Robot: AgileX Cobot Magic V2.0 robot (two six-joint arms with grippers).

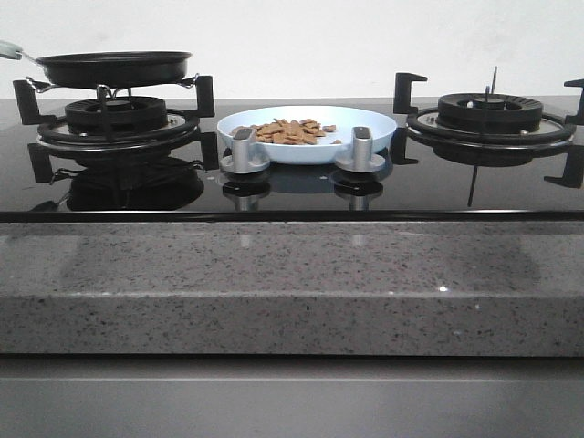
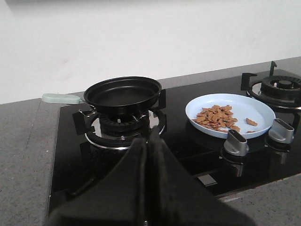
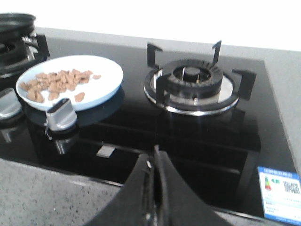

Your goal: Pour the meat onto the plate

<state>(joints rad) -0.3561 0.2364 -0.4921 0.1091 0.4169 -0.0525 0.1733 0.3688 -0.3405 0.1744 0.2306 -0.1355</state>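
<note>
The pale-blue plate (image 1: 365, 123) sits on the black hob between the two burners, and a loose pile of tan-brown meat (image 1: 290, 131) lies on it. The plate (image 2: 254, 110) and meat (image 2: 216, 116) also show in the left wrist view, and the plate (image 3: 101, 75) and meat (image 3: 56, 81) in the right wrist view. The black frying pan (image 1: 114, 67) stands empty on the left burner, its pale handle (image 2: 61, 98) pointing left. My left gripper (image 2: 151, 136) is shut and empty, near the hob's front. My right gripper (image 3: 155, 155) is shut and empty, over the front edge.
Two silver knobs (image 1: 245, 153) (image 1: 359, 150) stand in front of the plate. The right burner (image 1: 490, 117) with its black pan supports is bare. A grey stone counter edge (image 1: 292, 283) runs along the front. A label (image 3: 281, 192) sits at the hob's right front corner.
</note>
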